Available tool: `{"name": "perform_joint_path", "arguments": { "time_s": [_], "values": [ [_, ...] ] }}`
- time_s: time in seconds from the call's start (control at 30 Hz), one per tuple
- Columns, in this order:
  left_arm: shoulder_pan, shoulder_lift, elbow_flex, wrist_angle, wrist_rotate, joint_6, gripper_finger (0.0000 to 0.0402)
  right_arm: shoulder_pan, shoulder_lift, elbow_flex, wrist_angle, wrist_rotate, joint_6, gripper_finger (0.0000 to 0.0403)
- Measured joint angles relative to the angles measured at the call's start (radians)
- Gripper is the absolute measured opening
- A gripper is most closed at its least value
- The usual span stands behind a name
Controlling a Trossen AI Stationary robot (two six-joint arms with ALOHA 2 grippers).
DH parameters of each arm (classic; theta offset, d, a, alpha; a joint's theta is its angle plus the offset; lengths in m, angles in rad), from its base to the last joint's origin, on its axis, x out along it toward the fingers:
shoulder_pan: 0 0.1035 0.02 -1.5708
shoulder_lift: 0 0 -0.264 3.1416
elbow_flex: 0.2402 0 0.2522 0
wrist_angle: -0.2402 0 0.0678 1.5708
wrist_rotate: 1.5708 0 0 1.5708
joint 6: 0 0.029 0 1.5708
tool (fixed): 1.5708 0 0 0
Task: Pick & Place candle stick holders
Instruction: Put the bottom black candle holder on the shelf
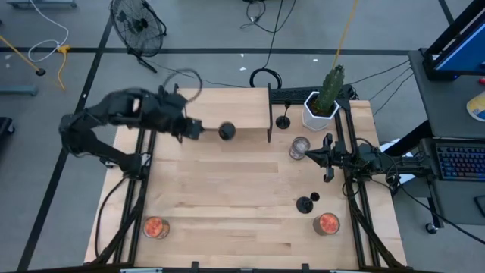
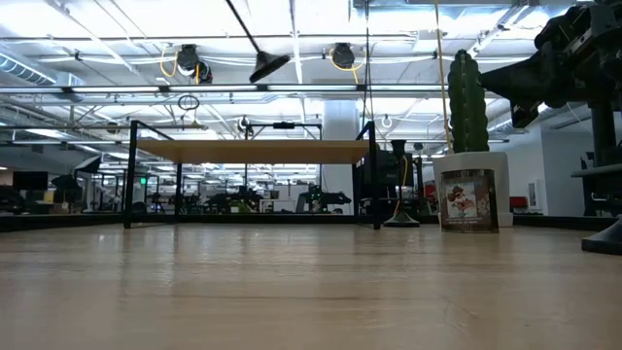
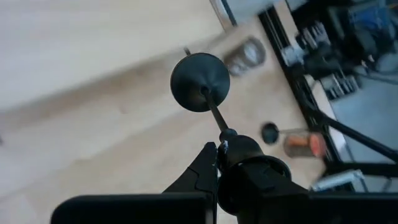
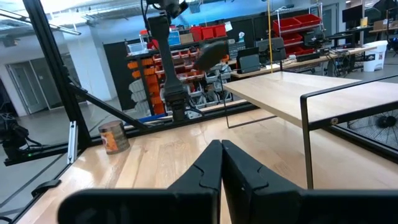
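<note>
My left gripper point(image 1: 198, 130) hangs over the table's far left part, shut on a black candle stick holder point(image 1: 226, 131). The holder's round base point(image 3: 200, 82) points away from the fingers. A second holder point(image 1: 283, 121) stands on its base beside the white cactus pot point(image 1: 322, 110). A third holder point(image 1: 305, 203) sits on the table at the near right; upright or lying, I cannot tell. My right gripper point(image 4: 221, 155) is shut on nothing and waits at the table's right side. My left gripper has the holder's top end point(image 3: 231, 138) between its two fingers; the round top hides one finger. The fingers slant down toward the table's right side and lie along the stem. The holder is lifted clear, its stem point(image 3: 214, 111) slanting down to the base.
A low wooden shelf point(image 2: 253, 151) on a black frame stands at the far edge. A glass jar point(image 1: 299, 147) is right of centre. One orange can point(image 1: 155, 227) stands at the near left and another point(image 1: 327, 223) at the near right.
</note>
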Motion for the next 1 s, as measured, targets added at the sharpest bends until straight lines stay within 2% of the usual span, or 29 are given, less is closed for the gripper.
{"name": "perform_joint_path", "arguments": {
  "time_s": [0.23,0.43,0.63,0.77,0.9,1.0],
  "values": [
    [0.202,-0.001,0.105,-0.103,0.015,0.146,0.0019,0.000,0.000,0.000,0.004,0.000,0.001,0.0000],
    [0.381,0.016,0.135,-0.180,0.056,0.249,0.0019,0.000,0.000,0.000,0.102,0.000,0.001,0.0000],
    [0.535,0.088,0.189,-0.237,0.138,0.361,0.0019,0.000,0.000,0.000,0.207,0.002,-0.001,0.0000],
    [0.610,0.170,0.280,-0.300,0.174,0.429,0.0019,0.000,0.002,0.000,0.200,0.001,0.001,0.0000],
    [0.675,0.243,0.380,-0.301,0.229,0.476,0.0019,0.000,0.015,0.000,0.184,0.001,0.002,0.0000],
    [0.717,0.288,0.440,-0.297,0.233,0.492,0.0019,0.000,0.029,0.000,0.166,0.000,0.002,0.0000]
  ]
}}
